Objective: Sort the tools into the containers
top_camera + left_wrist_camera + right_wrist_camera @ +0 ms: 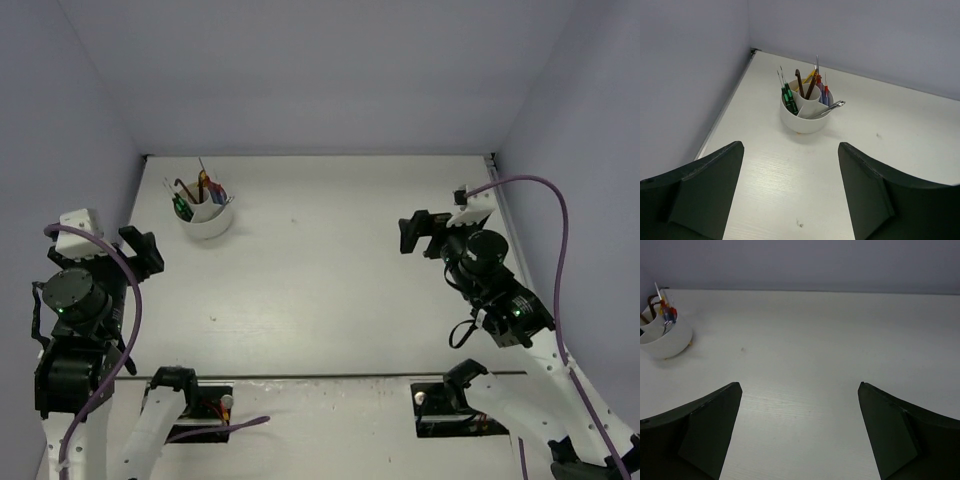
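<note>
Top view: a white tabletop (pixel 320 290) enclosed by pale lilac walls (pixel 320 80) at the left, back and right. A small round white cup (pixel 207 222) stands in the upper left of the frame, near the back-left corner, with the tools (pixel 198 192) standing in it, handles down and thin shafts pointing up. The left pincer (pixel 143 252) sits at middle left, below the cup and apart from it. The right pincer (pixel 414 233) sits at middle right, well apart from the cup, a purple cable (pixel 556 240) arching behind it.

Left wrist view: the pincer's two dark fingers (pixel 715 175) stand wide apart at the bottom of the frame, holding nothing. The cup (pixel 802 120) is at upper centre. Green-handled screwdrivers (pixel 788 98) stand at its left side, dark hex keys (pixel 800 82) in an inner round compartment, red and blue handles (pixel 824 93) at the right. A silver wrench (pixel 829 109) leans over the right rim.

Right wrist view: fingers (pixel 705 425) wide apart, gripping nothing. The cup (pixel 671 342) is at far upper left, partly cut off.
</note>
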### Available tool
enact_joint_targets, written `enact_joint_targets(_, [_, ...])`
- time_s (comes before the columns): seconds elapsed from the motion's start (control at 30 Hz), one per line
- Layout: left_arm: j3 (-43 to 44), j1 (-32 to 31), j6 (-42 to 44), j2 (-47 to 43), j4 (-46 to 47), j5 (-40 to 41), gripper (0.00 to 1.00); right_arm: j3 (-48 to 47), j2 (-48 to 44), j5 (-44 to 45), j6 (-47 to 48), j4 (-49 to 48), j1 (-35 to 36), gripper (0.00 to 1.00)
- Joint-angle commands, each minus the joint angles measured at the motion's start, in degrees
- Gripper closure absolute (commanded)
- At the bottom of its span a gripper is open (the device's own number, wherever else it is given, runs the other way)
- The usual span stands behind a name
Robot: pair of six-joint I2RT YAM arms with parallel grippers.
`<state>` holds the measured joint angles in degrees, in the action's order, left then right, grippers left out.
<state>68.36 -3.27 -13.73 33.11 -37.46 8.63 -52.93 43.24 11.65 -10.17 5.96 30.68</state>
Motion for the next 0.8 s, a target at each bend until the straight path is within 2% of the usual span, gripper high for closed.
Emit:
enact_joint_targets(0.0, [-3.03,-2.76,-0.68,-4.21,-4.27,3.37,0.27,0.08,-4.08,12.45,1.83,-0.51,-0.18,0.0])
enact_joint_targets(0.2, [-7.65,-3.49,-1.62,-10.01,-4.61,9.76,0.27,2.45,-7.84,15.54,0.23,-0.51,-0.18,0.0])
enact_joint_targets(0.77, [-18.76,-3.41,-6.61,-10.64,-0.88,9.46,0.27,3.71,-10.19,15.02,-0.43,-0.51,-0.09,0.0])
